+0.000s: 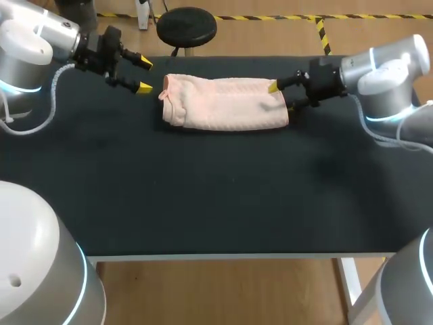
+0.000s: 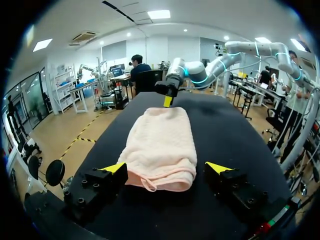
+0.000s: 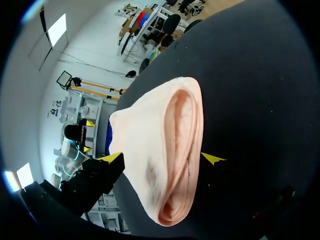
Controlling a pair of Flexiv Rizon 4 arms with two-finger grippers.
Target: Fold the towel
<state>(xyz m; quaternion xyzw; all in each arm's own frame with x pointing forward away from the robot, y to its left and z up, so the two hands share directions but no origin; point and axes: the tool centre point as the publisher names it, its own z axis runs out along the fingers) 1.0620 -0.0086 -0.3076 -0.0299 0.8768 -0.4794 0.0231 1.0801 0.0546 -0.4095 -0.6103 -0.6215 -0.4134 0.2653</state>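
Note:
A pink towel (image 1: pixel 223 101) lies folded into a long strip across the far middle of the black table (image 1: pixel 203 196). My left gripper (image 1: pixel 145 75) hovers open just short of the towel's left end, nothing between its fingers. In the left wrist view the towel (image 2: pixel 160 142) stretches away ahead of that gripper (image 2: pixel 166 169). My right gripper (image 1: pixel 281 97) is open at the towel's right end. In the right wrist view the towel's rolled end (image 3: pixel 167 150) sits between the spread fingers of that gripper (image 3: pixel 162 158); the lower finger is partly hidden in the head view.
The dark tabletop runs wide and bare in front of the towel. Two grey robot bases (image 1: pixel 40 271) (image 1: pixel 406 284) bulk at the near corners. The table's far edge lies close behind the towel.

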